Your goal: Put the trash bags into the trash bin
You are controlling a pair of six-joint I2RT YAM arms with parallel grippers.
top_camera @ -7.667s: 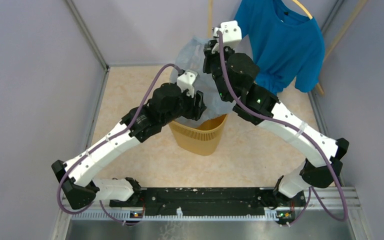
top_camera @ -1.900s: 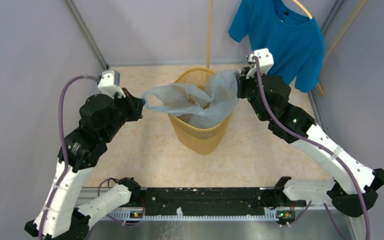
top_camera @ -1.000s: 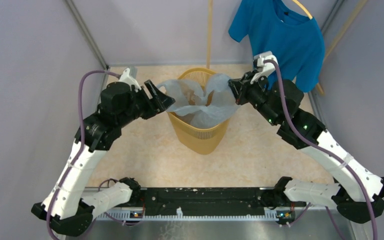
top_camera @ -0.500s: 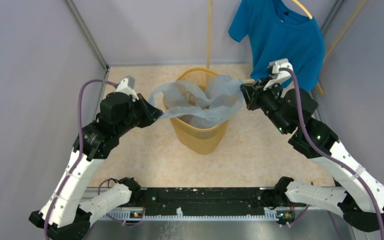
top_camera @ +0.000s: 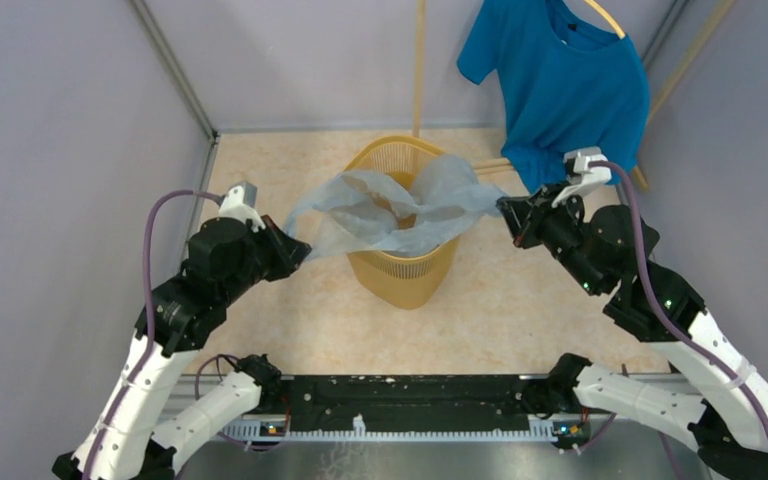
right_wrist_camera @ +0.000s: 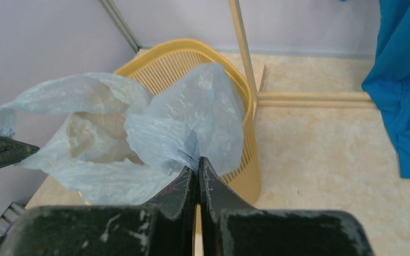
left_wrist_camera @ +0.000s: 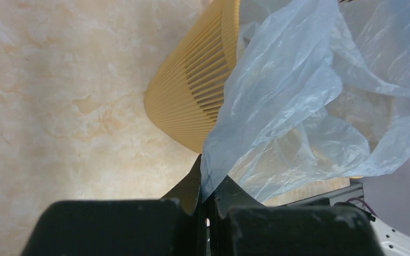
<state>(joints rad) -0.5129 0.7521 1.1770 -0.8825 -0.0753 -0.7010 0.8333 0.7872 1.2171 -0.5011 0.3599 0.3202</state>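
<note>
A pale blue, crinkly trash bag is stretched wide across the mouth of the yellow-orange trash bin, its middle sagging inside. My left gripper is shut on the bag's left edge, out to the left of and lower than the bin's rim. In the left wrist view the film runs straight into the closed left gripper, beside the bin's ribbed wall. My right gripper is shut on the bag's right edge; the right wrist view shows the right gripper pinching a fold of film near the bin.
A solid blue T-shirt hangs on a wooden stand at the back right, close behind my right wrist. Grey walls close the beige floor on the left, back and right. The stand's foot lies beside the bin.
The left gripper, open a second ago, closed on the bag's left edge and pulled down-left. The right gripper drew its edge right and toward me. The bag is spread wider.
</note>
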